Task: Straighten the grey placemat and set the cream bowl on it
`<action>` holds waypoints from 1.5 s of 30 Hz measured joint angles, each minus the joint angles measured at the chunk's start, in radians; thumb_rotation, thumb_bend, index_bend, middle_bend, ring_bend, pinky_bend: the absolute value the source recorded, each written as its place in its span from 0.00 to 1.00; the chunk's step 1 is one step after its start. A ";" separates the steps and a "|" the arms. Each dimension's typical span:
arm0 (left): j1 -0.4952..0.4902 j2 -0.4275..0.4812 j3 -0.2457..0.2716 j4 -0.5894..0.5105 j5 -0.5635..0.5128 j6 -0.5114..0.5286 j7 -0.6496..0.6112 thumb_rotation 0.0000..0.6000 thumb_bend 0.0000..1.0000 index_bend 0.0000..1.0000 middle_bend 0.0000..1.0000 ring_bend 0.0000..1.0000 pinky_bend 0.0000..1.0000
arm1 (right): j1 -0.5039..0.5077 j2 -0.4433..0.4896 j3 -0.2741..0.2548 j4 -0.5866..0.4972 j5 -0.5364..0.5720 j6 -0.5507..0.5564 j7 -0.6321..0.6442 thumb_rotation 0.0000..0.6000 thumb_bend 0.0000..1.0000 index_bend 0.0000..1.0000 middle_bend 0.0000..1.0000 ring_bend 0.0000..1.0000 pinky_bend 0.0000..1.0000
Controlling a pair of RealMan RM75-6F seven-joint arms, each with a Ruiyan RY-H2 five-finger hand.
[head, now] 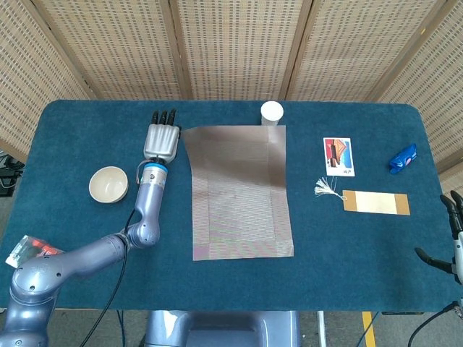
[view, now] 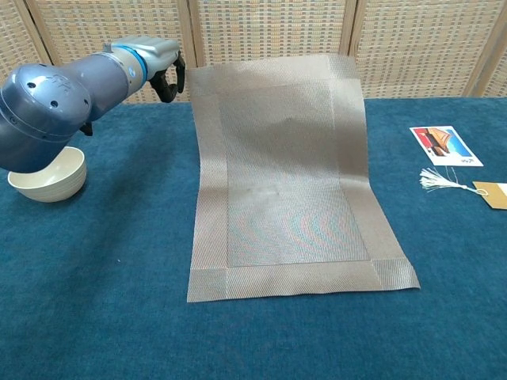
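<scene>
The grey placemat lies unfolded in the middle of the blue table, its long side running away from me. In the chest view the placemat's near half rests flat while its far half stands raised in the air. My left hand has just let go of the mat's far left corner, and it shows in the chest view as the left hand. The cream bowl sits upright and empty left of that arm, apart from the mat, also seen as the bowl. My right hand hangs open past the table's right front edge.
A white paper cup stands just behind the mat's far right corner. To the right lie a photo card, a tasselled tan bookmark and a blue packet. A red-and-black packet sits at the front left edge.
</scene>
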 measured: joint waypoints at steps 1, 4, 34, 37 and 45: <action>-0.001 -0.001 0.001 0.005 -0.001 -0.001 -0.003 1.00 0.49 0.25 0.00 0.00 0.00 | 0.000 0.000 0.001 0.000 0.002 -0.001 -0.001 1.00 0.04 0.00 0.00 0.00 0.00; -0.003 -0.003 0.005 0.013 -0.002 -0.003 -0.014 1.00 0.41 0.17 0.00 0.00 0.00 | 0.001 -0.002 0.002 0.001 0.004 -0.002 -0.005 1.00 0.04 0.00 0.00 0.00 0.00; 0.584 0.513 0.377 -0.780 0.580 0.496 -0.371 1.00 0.25 0.04 0.00 0.00 0.00 | 0.025 -0.059 -0.002 0.027 0.003 -0.028 -0.106 1.00 0.02 0.00 0.00 0.00 0.00; 0.665 0.534 0.429 -0.800 0.654 0.587 -0.404 1.00 0.25 0.03 0.00 0.00 0.00 | 0.024 -0.072 -0.002 0.036 -0.006 -0.017 -0.120 1.00 0.01 0.01 0.00 0.00 0.00; 0.831 0.570 0.555 -0.802 0.802 0.724 -0.532 1.00 0.25 0.03 0.00 0.00 0.00 | 0.039 -0.114 -0.011 0.072 -0.039 -0.016 -0.169 1.00 0.01 0.05 0.00 0.00 0.00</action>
